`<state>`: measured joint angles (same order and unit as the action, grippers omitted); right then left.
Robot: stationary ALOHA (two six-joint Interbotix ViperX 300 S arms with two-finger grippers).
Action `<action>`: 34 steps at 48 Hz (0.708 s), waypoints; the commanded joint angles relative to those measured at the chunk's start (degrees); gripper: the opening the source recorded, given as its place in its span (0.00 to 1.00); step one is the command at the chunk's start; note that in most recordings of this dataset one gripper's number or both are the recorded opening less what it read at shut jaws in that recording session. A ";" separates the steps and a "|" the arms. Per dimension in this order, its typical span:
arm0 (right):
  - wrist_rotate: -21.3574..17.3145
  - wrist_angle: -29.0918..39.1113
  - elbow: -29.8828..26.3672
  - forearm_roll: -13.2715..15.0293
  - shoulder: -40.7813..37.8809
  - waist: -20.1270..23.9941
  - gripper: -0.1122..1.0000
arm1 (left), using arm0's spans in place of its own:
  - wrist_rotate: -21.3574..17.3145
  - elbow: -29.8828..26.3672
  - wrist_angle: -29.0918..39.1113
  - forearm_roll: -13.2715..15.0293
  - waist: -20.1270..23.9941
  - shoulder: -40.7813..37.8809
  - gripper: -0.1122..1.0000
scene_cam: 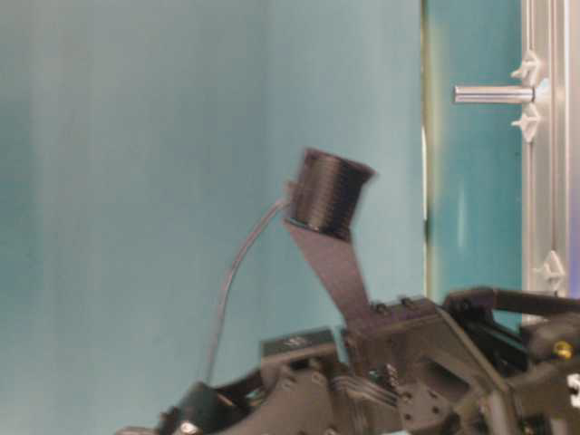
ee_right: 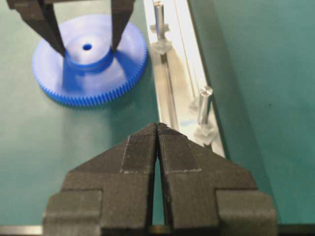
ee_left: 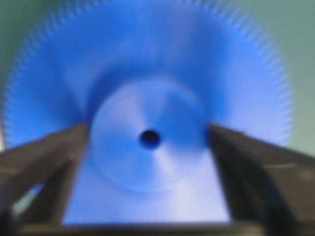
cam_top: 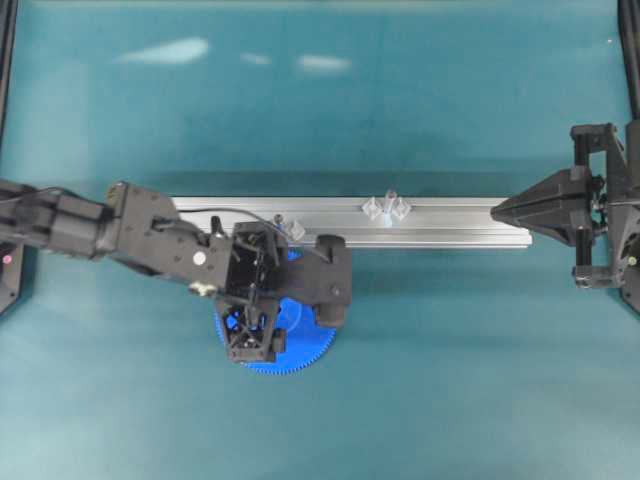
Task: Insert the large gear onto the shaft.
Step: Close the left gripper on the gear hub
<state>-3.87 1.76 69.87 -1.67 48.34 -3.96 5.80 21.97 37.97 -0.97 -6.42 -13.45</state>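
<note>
My right gripper (ee_right: 157,129) fills the bottom of its own wrist view, its two dark fingers pressed tip to tip with nothing between them. Past them the silver rail (ee_right: 184,83) runs away up the frame, carrying two upright pins: the shaft (ee_right: 204,104) nearer me, its look-alike pin (ee_right: 158,18) farther along, each with clear tabs at the base.

The large gear (ee_right: 90,61) lies flat on the green table (ee_right: 59,162) just beside the rail, not on it. My left gripper (ee_right: 87,43) straddles the raised hub, one finger either side (whether the pads touch the hub I cannot tell), the jaws spread wide.

My left wrist view shows the hub's centre hole dead between my fingers (ee_left: 47,162), though blurred. From overhead my left arm hides most of the gear (cam_top: 300,352), leaving only a toothed blue arc. The table-level view shows no gear at all, only a pin (scene_cam: 494,93) standing out from the rail.
</note>
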 commanded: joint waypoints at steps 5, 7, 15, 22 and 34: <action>-0.62 -0.44 -0.09 -0.09 0.53 -0.18 0.16 | -1.05 -0.53 1.32 -0.26 1.14 0.53 0.95; -0.62 -0.44 -0.09 -0.09 0.62 -0.18 0.16 | -1.14 -0.53 1.32 -0.26 1.14 0.53 0.95; -0.62 -0.18 0.18 -0.09 1.32 -0.18 0.16 | -0.97 -0.70 1.14 -0.26 1.05 0.62 0.95; -0.62 -0.18 0.18 -0.09 1.41 -0.18 0.16 | -0.70 -0.88 0.97 -0.26 1.14 0.53 0.95; -0.62 -0.18 0.26 -0.09 1.41 -0.18 0.16 | -0.62 -1.05 0.97 -0.18 0.97 0.44 0.95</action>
<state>-3.87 1.85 70.66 -1.67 50.01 -4.04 5.01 21.53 38.76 -0.97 -6.15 -13.54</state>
